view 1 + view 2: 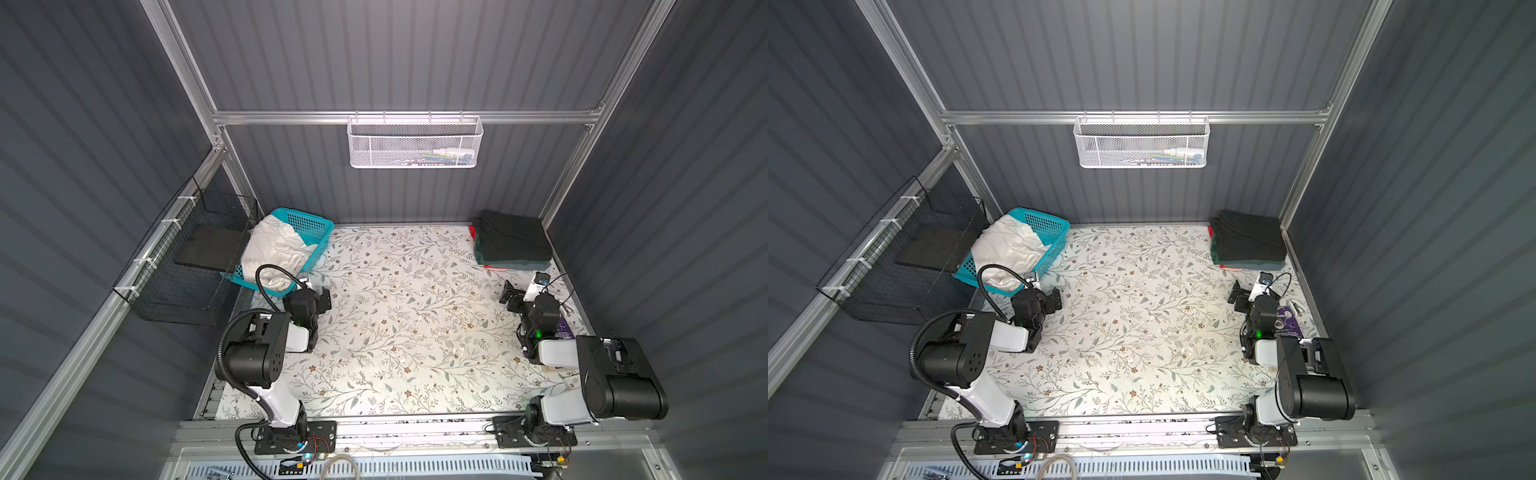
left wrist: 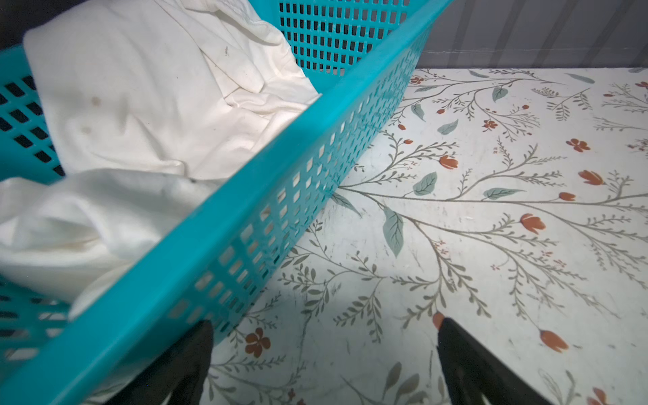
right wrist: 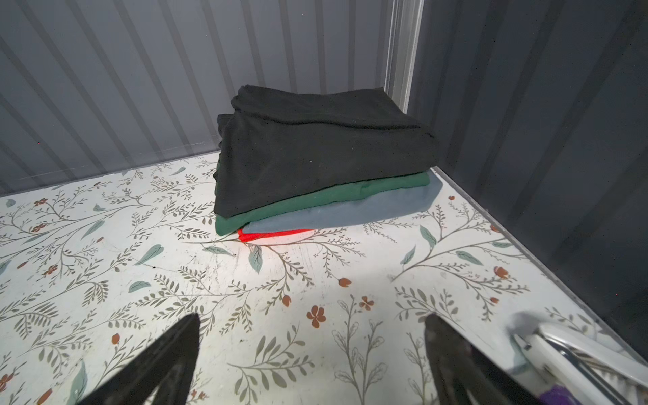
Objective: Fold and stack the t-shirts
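A crumpled off-white t-shirt (image 1: 274,253) (image 1: 1007,249) (image 2: 140,115) fills a teal plastic basket (image 1: 309,228) (image 2: 315,115) at the back left of the table. In the back right corner lies a stack of folded t-shirts (image 1: 513,241) (image 1: 1248,241) (image 3: 315,150): black on top, then dark green, grey and red. My left gripper (image 1: 323,297) (image 1: 1054,300) (image 2: 324,324) hangs open just beside the basket's near wall, with nothing between its fingers. My right gripper (image 1: 512,296) (image 1: 1239,297) (image 3: 312,317) stands open over bare table, a short way in front of the stack.
The floral table covering (image 1: 415,324) spreads between the two arms. A white mesh basket (image 1: 413,143) hangs on the back wall and a black wire basket (image 1: 187,266) on the left wall. A purple packet (image 1: 565,328) and a white-and-metal tool (image 3: 578,354) lie by the right arm.
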`<act>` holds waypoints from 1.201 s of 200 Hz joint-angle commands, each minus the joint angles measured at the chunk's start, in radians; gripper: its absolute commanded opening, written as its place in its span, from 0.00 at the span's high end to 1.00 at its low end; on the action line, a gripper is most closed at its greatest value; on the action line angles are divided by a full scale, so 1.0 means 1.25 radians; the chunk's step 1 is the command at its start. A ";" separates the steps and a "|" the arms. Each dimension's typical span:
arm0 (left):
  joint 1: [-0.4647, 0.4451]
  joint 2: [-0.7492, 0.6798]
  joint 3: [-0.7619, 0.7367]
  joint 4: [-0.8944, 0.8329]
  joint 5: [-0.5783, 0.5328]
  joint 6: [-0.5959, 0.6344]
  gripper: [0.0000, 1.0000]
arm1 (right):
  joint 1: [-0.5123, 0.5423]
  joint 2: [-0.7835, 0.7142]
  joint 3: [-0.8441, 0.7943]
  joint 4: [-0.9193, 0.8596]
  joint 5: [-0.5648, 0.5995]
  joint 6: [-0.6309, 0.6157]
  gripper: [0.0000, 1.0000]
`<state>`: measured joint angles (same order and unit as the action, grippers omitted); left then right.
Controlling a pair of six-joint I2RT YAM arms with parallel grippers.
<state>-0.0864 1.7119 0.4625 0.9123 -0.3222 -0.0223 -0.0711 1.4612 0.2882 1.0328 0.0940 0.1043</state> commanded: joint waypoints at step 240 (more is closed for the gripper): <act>-0.003 0.004 -0.005 0.025 -0.018 0.003 0.00 | 0.017 0.000 0.016 -0.018 0.020 -0.017 0.01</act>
<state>-0.0864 1.7115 0.4625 0.9127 -0.3225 -0.0223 -0.0608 1.4612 0.2947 1.0157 0.0944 0.0959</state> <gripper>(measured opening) 0.997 0.991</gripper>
